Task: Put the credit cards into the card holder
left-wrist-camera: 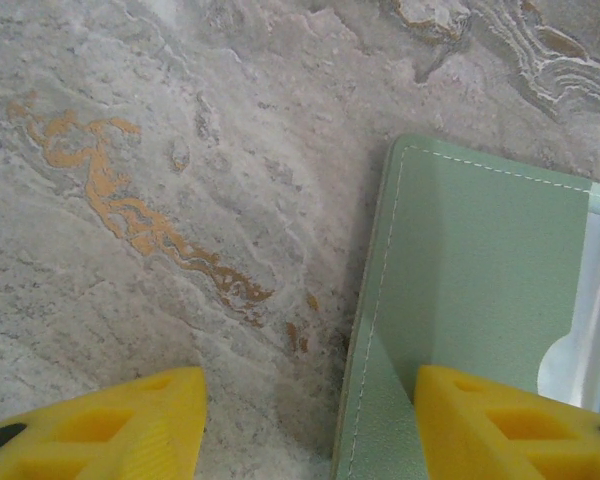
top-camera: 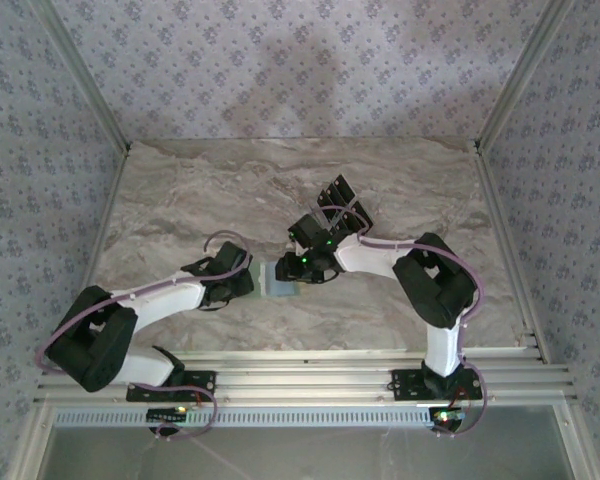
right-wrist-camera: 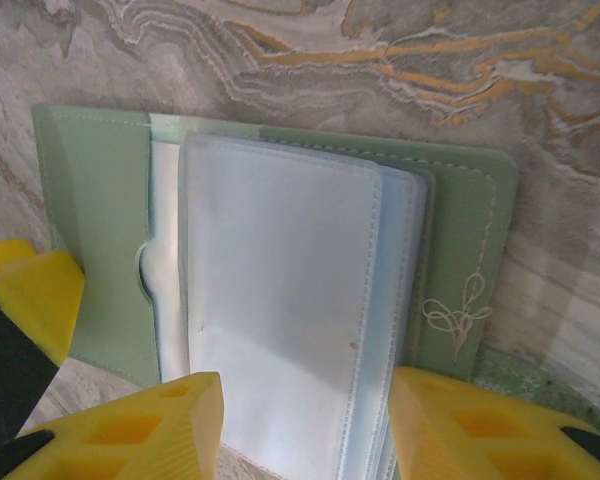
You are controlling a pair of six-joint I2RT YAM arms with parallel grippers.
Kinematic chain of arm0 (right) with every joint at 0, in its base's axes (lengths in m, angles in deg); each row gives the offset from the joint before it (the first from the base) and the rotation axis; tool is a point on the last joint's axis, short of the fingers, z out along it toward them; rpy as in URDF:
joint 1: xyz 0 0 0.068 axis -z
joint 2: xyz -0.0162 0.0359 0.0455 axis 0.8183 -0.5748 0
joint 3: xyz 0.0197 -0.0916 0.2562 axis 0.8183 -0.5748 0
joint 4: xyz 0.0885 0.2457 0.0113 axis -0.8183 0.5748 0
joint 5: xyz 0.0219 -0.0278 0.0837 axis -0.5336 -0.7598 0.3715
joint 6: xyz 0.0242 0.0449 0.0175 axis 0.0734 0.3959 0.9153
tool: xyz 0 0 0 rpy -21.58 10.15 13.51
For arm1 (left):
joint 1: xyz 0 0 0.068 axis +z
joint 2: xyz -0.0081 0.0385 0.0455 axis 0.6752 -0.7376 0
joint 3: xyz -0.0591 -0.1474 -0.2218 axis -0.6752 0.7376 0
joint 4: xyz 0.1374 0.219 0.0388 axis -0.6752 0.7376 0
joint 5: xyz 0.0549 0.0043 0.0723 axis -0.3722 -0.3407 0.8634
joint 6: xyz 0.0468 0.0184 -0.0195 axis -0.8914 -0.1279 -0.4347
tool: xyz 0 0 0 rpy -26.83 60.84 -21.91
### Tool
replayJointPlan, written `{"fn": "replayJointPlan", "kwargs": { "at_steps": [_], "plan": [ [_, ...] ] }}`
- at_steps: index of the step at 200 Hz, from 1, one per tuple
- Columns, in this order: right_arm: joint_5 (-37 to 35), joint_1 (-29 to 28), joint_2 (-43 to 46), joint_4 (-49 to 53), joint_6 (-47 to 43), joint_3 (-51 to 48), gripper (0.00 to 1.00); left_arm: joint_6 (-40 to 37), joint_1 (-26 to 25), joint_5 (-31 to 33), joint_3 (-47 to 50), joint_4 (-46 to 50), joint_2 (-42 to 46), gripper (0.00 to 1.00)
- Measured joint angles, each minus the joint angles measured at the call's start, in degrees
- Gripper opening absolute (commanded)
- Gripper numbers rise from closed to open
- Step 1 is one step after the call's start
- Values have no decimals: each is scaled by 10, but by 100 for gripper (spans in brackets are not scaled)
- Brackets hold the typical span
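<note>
— Between your two end effectors, at the middle of the worktop (top-camera: 180, 190), the card holder (top-camera: 280, 281) lies opened flat. How far along would you call it?

— Early, I'd judge. It is open, and its clear sleeves (right-wrist-camera: 280, 280) look empty as far as I can tell. Loading the cards is all ahead of you.

— And the end effectors?

— Your left end effector (left-wrist-camera: 308, 385) is spread, with one finger on the edge of the green cover and the other over bare worktop. Your right end effector (right-wrist-camera: 305, 385) is spread too, straddling the sleeve stack. Whether its pads touch the plastic, I can't tell.

— What does one camera give you that another doesn't?

— The right wrist view gives you the sleeves, the curled stitched mark (right-wrist-camera: 460, 315) on the cover, and a left finger (right-wrist-camera: 30, 290) at the holder's far side. The left wrist view gives the stitched cover corner and a pocket cut-out. The top view gives the layout, with both arms meeting at a small pale patch.
</note>
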Motion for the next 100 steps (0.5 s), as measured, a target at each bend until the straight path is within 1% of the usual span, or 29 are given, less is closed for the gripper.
{"fn": "replayJointPlan", "kwargs": {
  "at_steps": [100],
  "plan": [
    [0, -11, -2, 15, -13, 9, 49, -7, 0, 0, 2, -2, 0, 58]
  ]
}}
